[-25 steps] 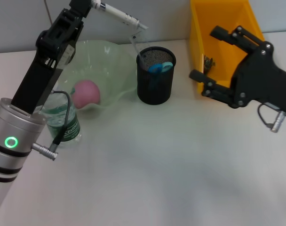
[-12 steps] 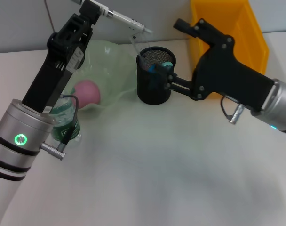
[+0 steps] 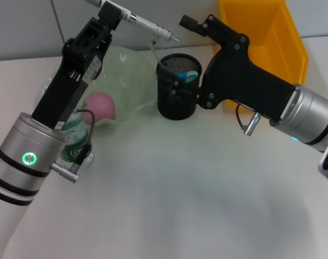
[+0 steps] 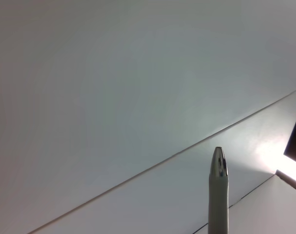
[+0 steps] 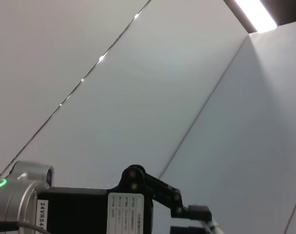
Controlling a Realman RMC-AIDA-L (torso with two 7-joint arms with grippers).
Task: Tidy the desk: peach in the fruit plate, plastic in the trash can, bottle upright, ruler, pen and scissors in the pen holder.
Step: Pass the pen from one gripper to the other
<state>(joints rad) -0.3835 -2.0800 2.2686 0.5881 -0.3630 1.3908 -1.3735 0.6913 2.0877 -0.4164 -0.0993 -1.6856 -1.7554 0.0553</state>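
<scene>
The head view looks forward and down from above onto the white desk (image 3: 180, 205), taking in both arms at middle distance. The left wrist view faces upward at close range along the pen (image 4: 218, 195) toward bare wall or ceiling panels. The right wrist view also tilts upward at panels, catching the left arm (image 5: 89, 207) nearby, which the head view shares.

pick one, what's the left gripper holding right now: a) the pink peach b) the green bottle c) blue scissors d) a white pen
d: in the head view the left gripper is shut on a white pen, held above and behind the black pen holder; the peach lies in the fruit plate.
</scene>
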